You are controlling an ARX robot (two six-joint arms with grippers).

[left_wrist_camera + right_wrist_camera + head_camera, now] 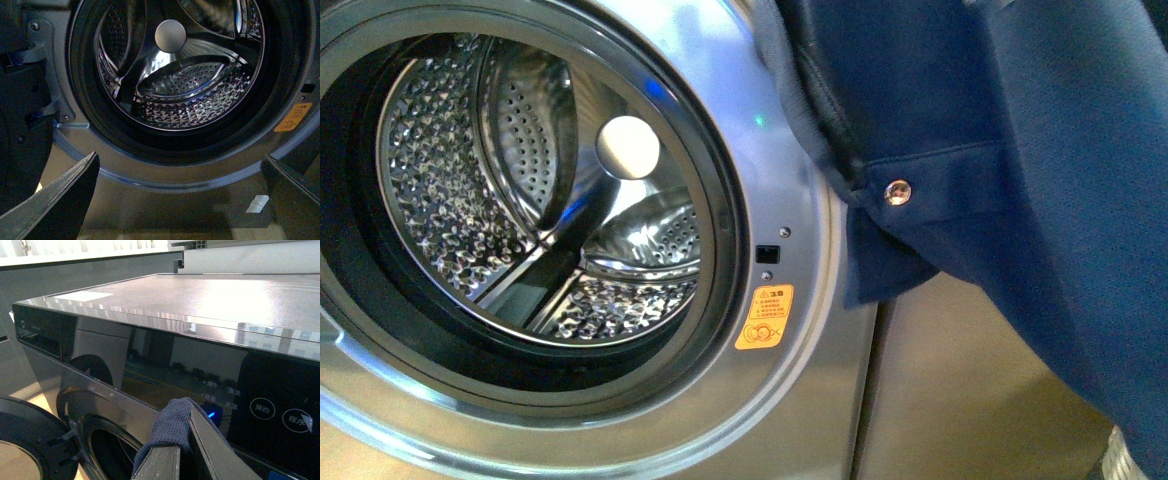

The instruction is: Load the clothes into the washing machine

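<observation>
Much of the clothes (1040, 200) is cut off, clamped in the right pincer (184, 437); left pincer (180, 162) gapes empty.

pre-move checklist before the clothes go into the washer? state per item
1. Porthole open: ok, the front and left wrist views look straight into it.
2. Drum free of other items: ok, only bare steel shows.
3. Right gripper holding the clothes: ok, shut on a fold of blue fabric.
4. Clothes lined up with the porthole: not ok, they hang to its right, and the right gripper is up by the control panel.
5. Left gripper out of the way: cannot tell, it is open and empty but sits low in front of the porthole.
6. Clothes' lower end clear of the washer front: cannot tell, it runs out of frame.
</observation>
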